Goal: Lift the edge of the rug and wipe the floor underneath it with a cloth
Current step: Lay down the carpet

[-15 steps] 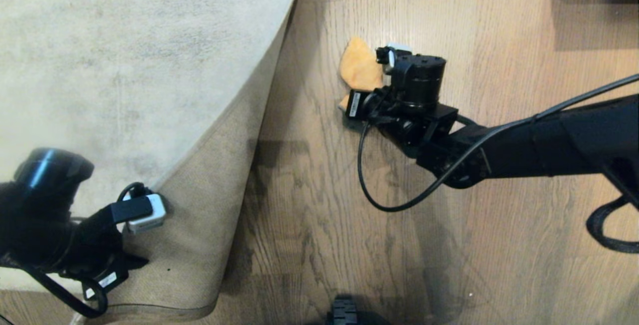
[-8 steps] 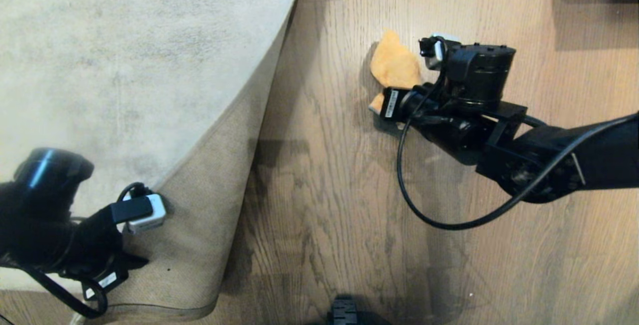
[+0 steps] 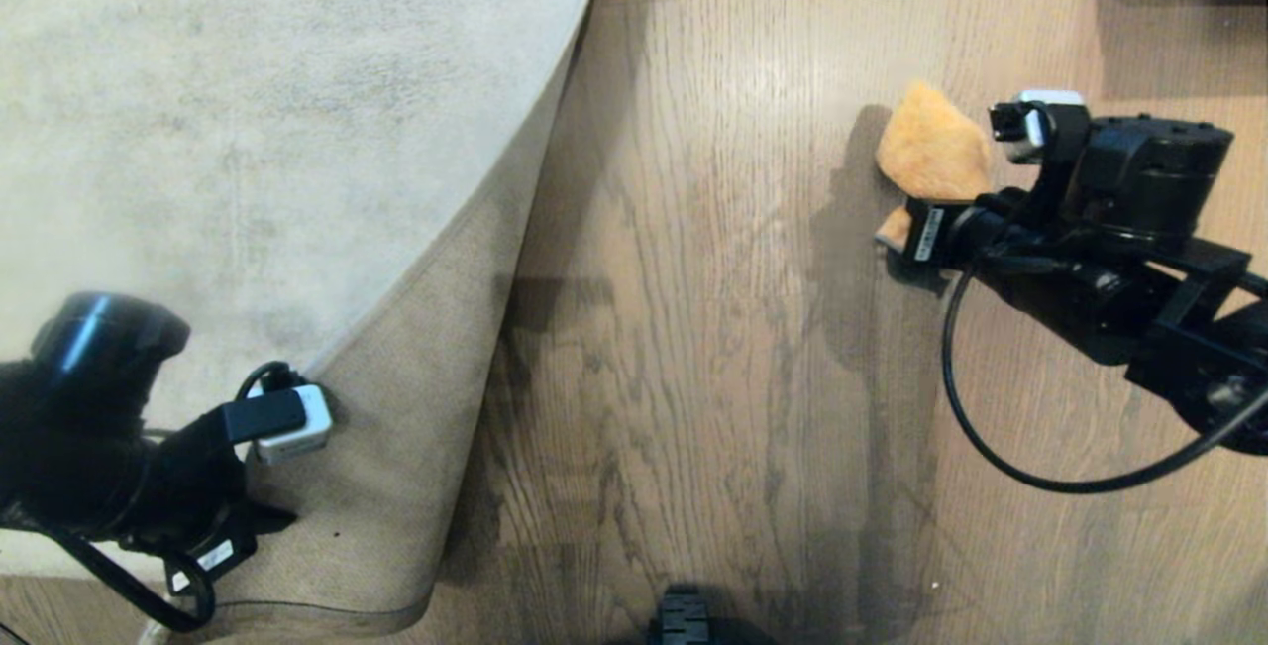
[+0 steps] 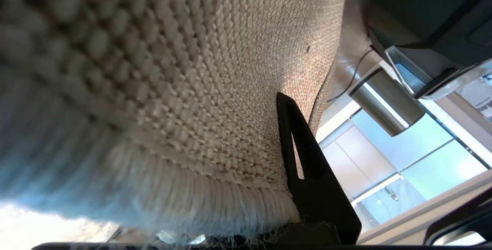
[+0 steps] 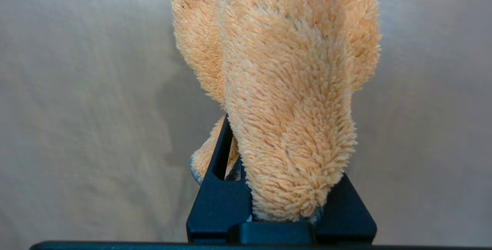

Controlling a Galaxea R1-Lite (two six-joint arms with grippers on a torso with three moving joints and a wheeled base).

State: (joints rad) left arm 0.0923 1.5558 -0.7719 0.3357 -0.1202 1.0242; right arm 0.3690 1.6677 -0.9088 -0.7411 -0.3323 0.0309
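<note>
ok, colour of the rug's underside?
Tan woven backing, with a pale fringed edge; the left wrist view shows it best.

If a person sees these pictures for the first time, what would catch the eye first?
First, the fluffy orange cloth, clamped in the right end effector over the wood floor at the right of the head view. Next, the rug edge at lower left, folded back to show its tan woven backing, pinched by the left end effector.

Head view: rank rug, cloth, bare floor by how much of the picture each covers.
1. floor, largest, though the rug runs it close
2. rug, folded-up edge included
3. cloth, by far smallest, held in the right gripper
</note>
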